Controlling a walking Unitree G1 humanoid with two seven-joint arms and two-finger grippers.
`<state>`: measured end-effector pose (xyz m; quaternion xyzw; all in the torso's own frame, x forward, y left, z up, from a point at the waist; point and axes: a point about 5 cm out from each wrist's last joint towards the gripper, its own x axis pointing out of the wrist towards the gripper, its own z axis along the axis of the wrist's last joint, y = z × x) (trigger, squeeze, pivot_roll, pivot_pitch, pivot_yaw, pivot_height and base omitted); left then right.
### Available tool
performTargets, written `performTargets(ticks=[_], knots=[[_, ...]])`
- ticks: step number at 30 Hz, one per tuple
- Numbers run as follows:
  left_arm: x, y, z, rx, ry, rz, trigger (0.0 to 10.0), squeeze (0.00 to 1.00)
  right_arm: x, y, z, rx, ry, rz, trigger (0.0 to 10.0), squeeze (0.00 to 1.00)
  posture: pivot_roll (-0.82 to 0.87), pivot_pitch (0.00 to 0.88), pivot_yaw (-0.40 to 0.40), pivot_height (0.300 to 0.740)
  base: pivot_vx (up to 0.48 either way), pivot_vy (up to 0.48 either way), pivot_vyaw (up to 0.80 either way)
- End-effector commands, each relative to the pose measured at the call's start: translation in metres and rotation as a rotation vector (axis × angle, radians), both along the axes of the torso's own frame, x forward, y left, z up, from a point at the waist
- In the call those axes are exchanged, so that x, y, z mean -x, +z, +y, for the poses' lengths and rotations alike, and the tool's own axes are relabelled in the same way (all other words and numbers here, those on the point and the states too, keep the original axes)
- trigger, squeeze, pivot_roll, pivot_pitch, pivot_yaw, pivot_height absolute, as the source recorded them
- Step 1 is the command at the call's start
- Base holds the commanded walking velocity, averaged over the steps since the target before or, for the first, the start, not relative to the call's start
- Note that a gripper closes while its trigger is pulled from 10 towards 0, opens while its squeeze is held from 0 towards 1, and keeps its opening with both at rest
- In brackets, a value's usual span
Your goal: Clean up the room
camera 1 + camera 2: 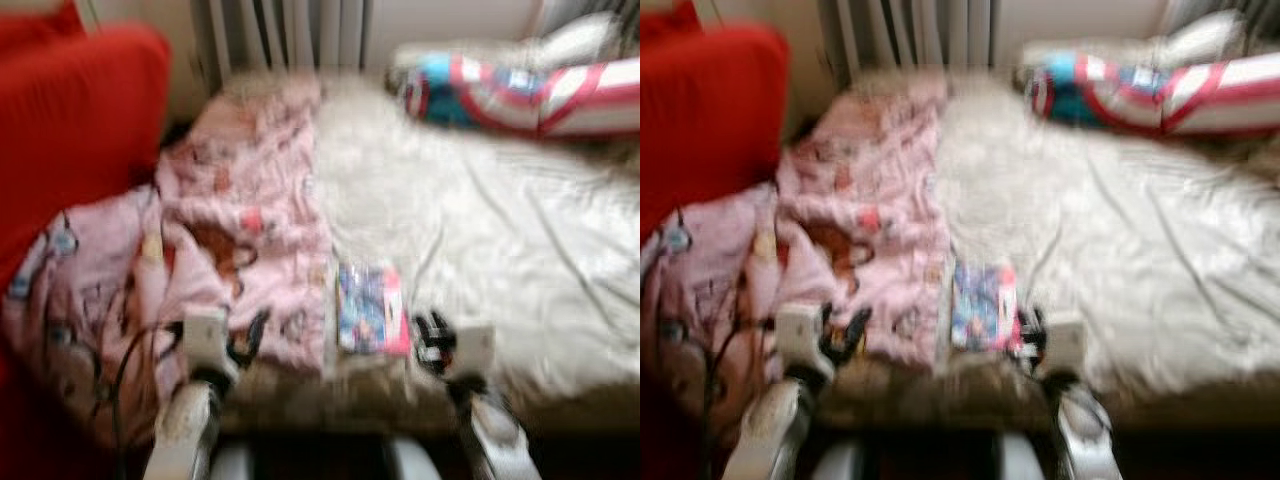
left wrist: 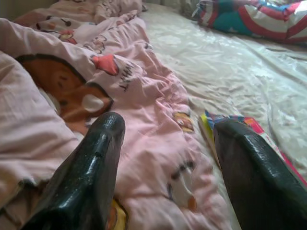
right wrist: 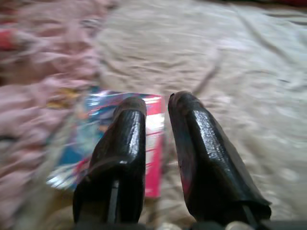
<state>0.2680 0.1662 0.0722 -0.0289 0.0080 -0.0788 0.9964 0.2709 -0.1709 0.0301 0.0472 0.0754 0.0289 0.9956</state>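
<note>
A pink cartoon-print blanket (image 1: 240, 220) lies crumpled over the left part of a bed with a white sheet (image 1: 500, 230). A colourful thin book (image 1: 370, 308) lies flat on the sheet near the bed's front edge, right beside the blanket. My left gripper (image 1: 245, 335) hovers open above the blanket's near edge, left of the book (image 2: 207, 127). To the book's right, my right gripper (image 1: 432, 335) is raised well above the sheet. Its fingers (image 3: 129, 124) are shut with nothing between them, and the book (image 3: 81, 139) lies just beyond the tips. The head views are blurred.
A red, white and blue striped pillow (image 1: 520, 90) lies at the bed's far right. A red sofa or cushion (image 1: 70, 130) stands along the left, with the blanket draped against it. A grey curtain (image 1: 290, 35) is behind the bed.
</note>
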Motion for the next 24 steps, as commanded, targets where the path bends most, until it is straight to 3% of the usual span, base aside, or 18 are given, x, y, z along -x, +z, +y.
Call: performTargets(ticks=[1, 7, 17, 24], knots=[[0.001, 0.002, 0.007, -0.008, 0.018, -0.002, 10.0, 0.0, -0.002, -0.002, 0.003, -0.036, -0.022, 0.027, 10.0, 0.0, -0.07, 0.068, -0.044, 0.61, 0.315, 0.0, 0.0], [0.001, 0.002, 0.006, -0.007, 0.012, -0.002, 10.0, 0.0, -0.002, -0.007, 0.003, -0.051, -0.014, 0.063, 10.0, 0.0, -0.07, 0.073, -0.043, 0.61, 0.289, 0.0, 0.0], [-0.006, 0.011, 0.002, -0.017, -0.024, -0.028, 10.0, 0.0, -0.02, -0.006, 0.005, -0.106, -0.023, 0.098, 10.0, 0.0, -0.04, 0.107, -0.04, 0.61, 0.0, 0.0, 0.0], [-0.018, 0.022, -0.004, -0.034, -0.075, -0.057, 10.0, 0.0, -0.032, -0.008, 0.021, -0.146, 0.021, 0.151, 10.0, 0.0, -0.02, 0.148, -0.025, 0.61, 0.0, 0.0, 0.0]])
